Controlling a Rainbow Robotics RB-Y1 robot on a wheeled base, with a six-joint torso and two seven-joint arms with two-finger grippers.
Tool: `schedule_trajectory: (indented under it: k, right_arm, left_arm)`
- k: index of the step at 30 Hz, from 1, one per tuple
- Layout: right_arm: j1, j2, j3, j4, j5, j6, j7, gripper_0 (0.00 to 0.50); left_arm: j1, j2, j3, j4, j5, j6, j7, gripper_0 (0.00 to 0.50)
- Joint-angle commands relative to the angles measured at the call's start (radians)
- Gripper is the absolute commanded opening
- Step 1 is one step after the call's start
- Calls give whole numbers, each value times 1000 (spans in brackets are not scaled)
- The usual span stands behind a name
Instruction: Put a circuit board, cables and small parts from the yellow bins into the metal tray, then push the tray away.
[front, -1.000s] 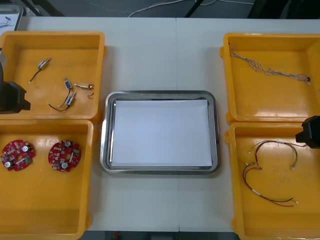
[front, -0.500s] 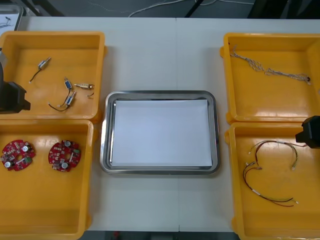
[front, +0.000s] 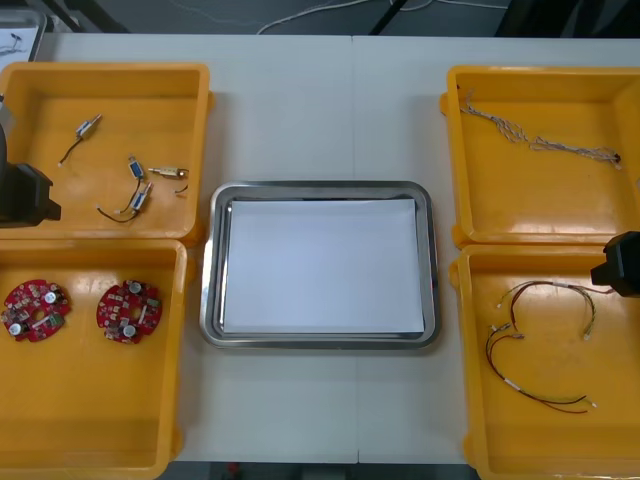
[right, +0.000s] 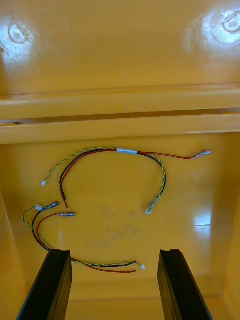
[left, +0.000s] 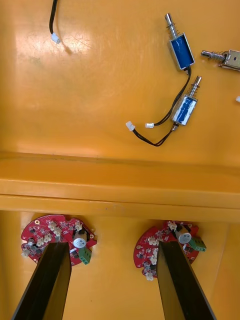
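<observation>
Nothing moved: left gripper (left: 114, 247) hung spread above two circuit boards (left: 39, 232), right gripper (right: 114, 252) spread above red and yellow cables (right: 125, 151).

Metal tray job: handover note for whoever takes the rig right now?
Left gripper: open, empty, over the left yellow bins. Right gripper: open, empty, over the right yellow bins.
Two round red circuit boards in the near left bin; small metal parts in the far left bin.
Red and yellow cables in the near right bin; twisted blue and white cable in the far right bin.
Shiny metal tray, white inside, between the bins, holds nothing.
Done: nothing. Left: load board, cables, parts; push tray away.
</observation>
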Motion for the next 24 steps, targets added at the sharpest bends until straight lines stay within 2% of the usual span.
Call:
schedule_trajectory:
  k: [1,24]
  right_arm:
    - [13,-13,-30,-28,-2,-7,4,500]
    - [13,-13,-30,-28,-2,-7,4,500]
  left_arm:
    - [13,44,31,-29,-9,-9,-96,500]
    - [13,44,31,-29,-9,-9,-96,500]
